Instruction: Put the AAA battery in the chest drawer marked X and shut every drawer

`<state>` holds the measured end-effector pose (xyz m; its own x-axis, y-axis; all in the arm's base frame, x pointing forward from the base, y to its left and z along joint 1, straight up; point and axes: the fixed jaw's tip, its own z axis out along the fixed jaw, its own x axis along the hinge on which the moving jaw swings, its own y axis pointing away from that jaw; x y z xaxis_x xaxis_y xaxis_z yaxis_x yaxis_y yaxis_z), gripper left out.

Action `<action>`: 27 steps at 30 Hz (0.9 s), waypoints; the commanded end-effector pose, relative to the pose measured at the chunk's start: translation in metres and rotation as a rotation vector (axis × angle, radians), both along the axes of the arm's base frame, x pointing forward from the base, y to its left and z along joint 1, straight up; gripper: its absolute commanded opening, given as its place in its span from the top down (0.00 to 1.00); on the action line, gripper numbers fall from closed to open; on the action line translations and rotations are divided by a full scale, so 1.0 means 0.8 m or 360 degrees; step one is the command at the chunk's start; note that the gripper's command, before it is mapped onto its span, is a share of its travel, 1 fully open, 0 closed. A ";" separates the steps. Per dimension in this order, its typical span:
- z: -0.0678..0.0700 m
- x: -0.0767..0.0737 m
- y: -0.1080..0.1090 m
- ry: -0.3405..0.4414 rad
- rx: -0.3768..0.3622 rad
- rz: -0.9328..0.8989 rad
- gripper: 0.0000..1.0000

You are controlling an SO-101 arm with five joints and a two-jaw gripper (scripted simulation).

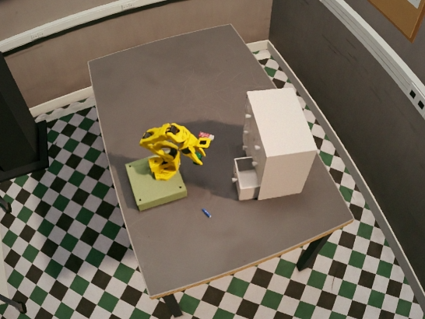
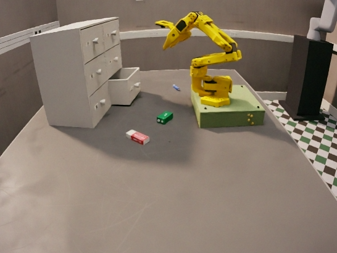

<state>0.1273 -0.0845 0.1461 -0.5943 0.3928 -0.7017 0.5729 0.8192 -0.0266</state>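
Hovering high above the bench [image 2: 173, 191], the gripper [image 2: 165, 34] is keeping its jaws wide open, holding nothing. The AAA battery [image 1: 206, 212] is lying on the bench near the green base [image 1: 156, 194], well apart from the chest [image 1: 280, 144], whose bottom drawer [image 1: 246, 180] is standing pulled out.

You have 2 bystanders on the grey table [image 2: 173, 197]: a green block [image 2: 165, 117] and, near it, a red-and-white eraser [image 2: 137, 137], apart from each other. A dark cabinet [image 2: 308, 80] stands on the checkered floor [image 1: 58, 241] beside the table.
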 end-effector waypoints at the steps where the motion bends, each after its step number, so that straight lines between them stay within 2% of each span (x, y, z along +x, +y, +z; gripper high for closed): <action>1: 0.047 -0.013 0.006 -0.0165 -0.0120 -0.0025 0.80; 4: 0.075 -0.025 0.015 -0.0290 -0.0211 -0.0033 0.80; 6: 0.075 -0.025 0.015 -0.0290 -0.0211 -0.0033 0.80; 8: 0.090 -0.034 0.021 -0.0361 -0.0264 -0.0037 0.80; 23: 0.090 -0.034 0.021 -0.0361 -0.0264 -0.0037 0.81; 27: 0.090 -0.046 0.005 -0.0344 -0.0287 -0.0245 0.81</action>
<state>0.0975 -0.0720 0.2176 -0.3947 0.2842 -0.8737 0.6308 0.7752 -0.0328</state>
